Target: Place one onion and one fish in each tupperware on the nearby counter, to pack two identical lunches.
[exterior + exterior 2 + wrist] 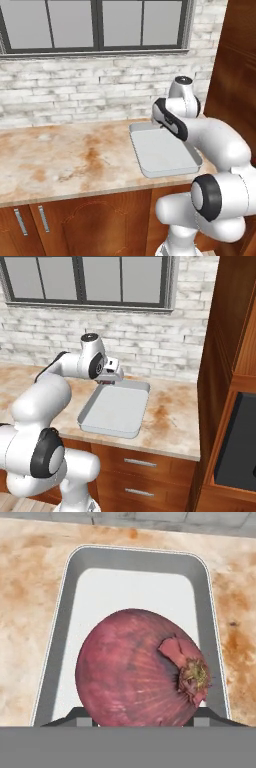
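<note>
- Holding a dark purple-red onion [142,669], the claw [142,721] has its two finger tips part-way apart, one at each lower flank of the onion, closed against its sides.
- In the hand view the onion hangs above the pale grey tupperware [55,657], over the half of the tray nearest the camera; whether it touches the tray floor cannot be told.
- The onion's stem end, with a ragged red flap of skin, points toward the tray's right wall as the hand view frames it.
- The tupperware [150,172] sits flat on the counter [65,160], its rounded corners and raised rim showing all round; its floor is bare white beyond the onion.
- From the right base view, the tupperware [87,426] has one edge close to the counter's [170,421] front lip and the opposite edge near the white brick wall [150,351].
- Left of the tray in the left base view, a wide stretch of mottled stone lies open.
- Right of the tray in the right base view, a narrower strip of counter ends at a tall red-brown cabinet [220,381].
- The white arm [220,145] reaches across the tray's right edge in the left base view.
</note>
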{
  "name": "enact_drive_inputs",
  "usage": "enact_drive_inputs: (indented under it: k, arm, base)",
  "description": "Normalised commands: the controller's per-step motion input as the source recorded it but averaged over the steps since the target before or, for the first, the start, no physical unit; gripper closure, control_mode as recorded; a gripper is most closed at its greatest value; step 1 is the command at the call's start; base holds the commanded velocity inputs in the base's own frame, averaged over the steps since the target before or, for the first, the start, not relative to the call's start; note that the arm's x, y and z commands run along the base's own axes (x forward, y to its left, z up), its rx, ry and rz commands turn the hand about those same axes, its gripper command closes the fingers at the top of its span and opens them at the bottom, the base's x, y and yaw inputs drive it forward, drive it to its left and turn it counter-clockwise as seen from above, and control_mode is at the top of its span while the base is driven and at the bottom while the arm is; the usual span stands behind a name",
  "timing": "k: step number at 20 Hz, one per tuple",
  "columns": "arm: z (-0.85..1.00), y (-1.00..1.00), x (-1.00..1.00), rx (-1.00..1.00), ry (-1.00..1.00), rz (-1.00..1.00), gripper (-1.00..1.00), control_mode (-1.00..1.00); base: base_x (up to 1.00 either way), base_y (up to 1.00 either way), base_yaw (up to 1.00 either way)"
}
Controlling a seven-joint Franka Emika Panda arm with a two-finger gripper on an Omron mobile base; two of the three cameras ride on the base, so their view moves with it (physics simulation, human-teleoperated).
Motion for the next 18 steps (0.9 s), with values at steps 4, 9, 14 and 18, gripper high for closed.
enact_drive_inputs:
  k: [4, 9, 14, 18]
  arm:
    - [-0.55, -0.22, 0.19, 0.00, 0.10, 0.00, 1.00, -1.00]
    - [-0.46, -0.10, 0.25, 0.00, 0.03, 0.00, 1.00, -1.00]
    - [-0.39, -0.01, 0.32, 0.00, 0.00, 0.00, 1.00, -1.00]
    - [-0.35, -0.01, 0.29, 0.00, 0.02, 0.00, 1.00, -1.00]
  base:
    - [0.00, 0.00, 0.00]
    - [0.00, 0.00, 0.00]
    - [0.00, 0.00, 0.00]
    - [0.00, 0.00, 0.00]
